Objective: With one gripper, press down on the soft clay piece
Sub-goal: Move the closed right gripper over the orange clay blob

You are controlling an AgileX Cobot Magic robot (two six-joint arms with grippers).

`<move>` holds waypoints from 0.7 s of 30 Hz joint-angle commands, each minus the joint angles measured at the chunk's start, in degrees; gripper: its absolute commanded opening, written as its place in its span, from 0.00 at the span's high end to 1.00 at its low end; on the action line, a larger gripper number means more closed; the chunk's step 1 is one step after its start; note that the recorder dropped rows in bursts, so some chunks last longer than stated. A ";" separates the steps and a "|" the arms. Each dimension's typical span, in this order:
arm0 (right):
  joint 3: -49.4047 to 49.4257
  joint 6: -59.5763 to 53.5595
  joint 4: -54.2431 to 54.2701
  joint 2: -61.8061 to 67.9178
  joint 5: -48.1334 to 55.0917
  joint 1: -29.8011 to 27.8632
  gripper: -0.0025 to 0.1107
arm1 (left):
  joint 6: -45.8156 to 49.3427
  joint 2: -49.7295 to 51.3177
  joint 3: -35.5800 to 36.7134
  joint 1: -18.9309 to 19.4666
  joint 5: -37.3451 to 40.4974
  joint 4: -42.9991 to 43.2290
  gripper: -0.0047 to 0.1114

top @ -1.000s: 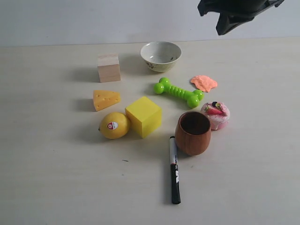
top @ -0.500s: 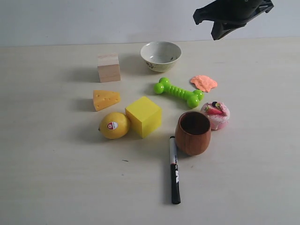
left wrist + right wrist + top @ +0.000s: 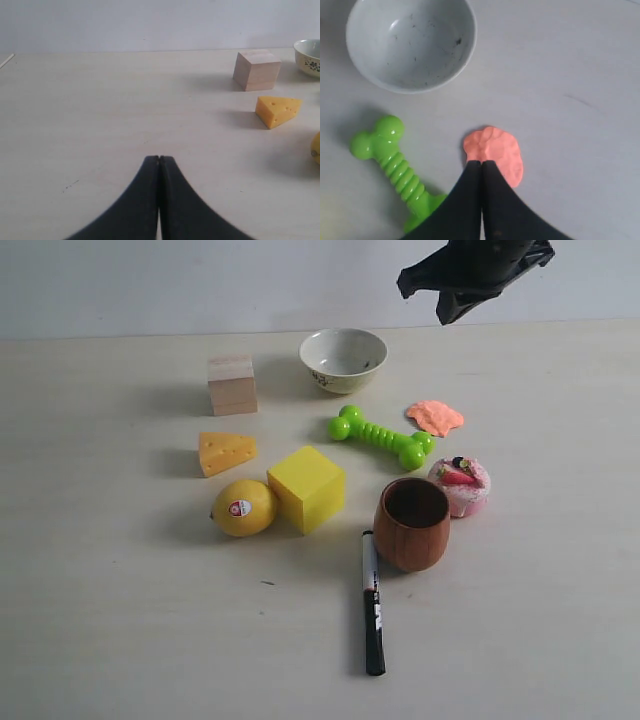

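The soft clay piece (image 3: 435, 417) is a flat salmon-orange blob lying on the table to the right of the green bone toy (image 3: 381, 437). My right gripper (image 3: 447, 306) hangs high in the air above the table's far side, fingers shut and empty. In the right wrist view its closed fingertips (image 3: 481, 162) overlap the near edge of the clay (image 3: 497, 150) from well above, with the bone toy (image 3: 395, 160) beside. My left gripper (image 3: 159, 159) is shut over bare table, out of the exterior view.
A white bowl (image 3: 343, 358) stands behind the bone toy. A pink cupcake toy (image 3: 460, 484) and a wooden cup (image 3: 412, 522) sit in front of the clay. A black marker (image 3: 372, 602), yellow cube (image 3: 306, 488), lemon (image 3: 244, 507), cheese wedge (image 3: 226, 452) and wooden block (image 3: 232, 383) lie leftward.
My right gripper has moved left across the top of the exterior view, staying high above the table. The objects on the table have not moved.
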 commanded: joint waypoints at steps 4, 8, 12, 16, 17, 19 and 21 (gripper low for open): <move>-3.63 -0.21 -2.19 6.40 0.55 0.11 0.98 | -0.06 -0.35 0.02 -0.25 -0.39 -0.14 0.96; -3.75 -0.62 -6.12 8.77 -1.01 0.11 0.98 | -0.06 -0.35 0.02 -0.25 -0.39 -0.14 0.96; -3.75 -0.51 -7.62 10.69 -2.41 -0.13 0.98 | -0.06 -0.35 0.02 -0.25 -0.39 -0.14 0.96; -3.75 1.61 -7.62 11.99 -4.26 -1.28 0.98 | -0.06 -0.35 0.02 -0.25 -0.39 -0.14 0.96; -3.75 2.78 -7.62 12.11 -4.30 -1.62 0.98 | -0.06 -0.35 0.02 -0.25 -0.39 -0.14 0.96; -3.75 5.31 -7.20 12.68 -4.02 -2.42 0.98 | -0.06 -0.35 0.02 -0.25 -0.39 -0.14 0.96; -3.75 5.58 -5.22 13.73 -3.34 -2.89 0.98 | -0.06 -0.35 0.02 -0.25 -0.39 -0.14 0.96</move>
